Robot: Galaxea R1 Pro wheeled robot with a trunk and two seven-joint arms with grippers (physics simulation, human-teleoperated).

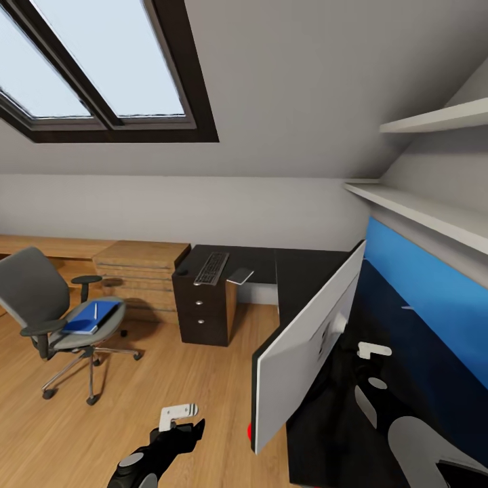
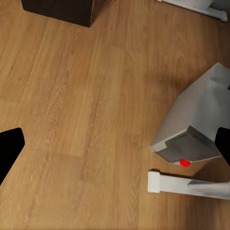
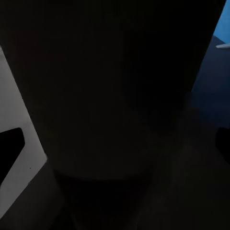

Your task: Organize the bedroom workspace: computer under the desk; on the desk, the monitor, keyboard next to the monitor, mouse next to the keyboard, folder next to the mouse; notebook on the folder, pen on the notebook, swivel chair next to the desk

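The grey swivel chair (image 1: 37,295) stands on the floor at the left. The blue folder (image 1: 87,318) lies on its seat with the pale pen (image 1: 95,310) on top. On the far part of the black desk (image 1: 298,268) lie the keyboard (image 1: 211,268), the mouse (image 1: 181,272) and the greyish notebook (image 1: 240,275), which overhangs the edge. The monitor (image 1: 305,339) stands on the near part, its pale back toward me. My right gripper (image 1: 369,369) is open beside it, over the desk, close to its dark stand (image 3: 115,96). My left gripper (image 2: 115,146) hangs open over the floor near the computer (image 2: 201,120).
A black drawer unit (image 1: 202,308) stands under the desk's far end, with light wooden cabinets (image 1: 139,271) to its left. The white desk leg (image 2: 182,184) is next to the computer. A blue back panel (image 1: 434,291) and wall shelves (image 1: 420,210) run along the right. Wood floor (image 1: 169,366) lies between chair and desk.
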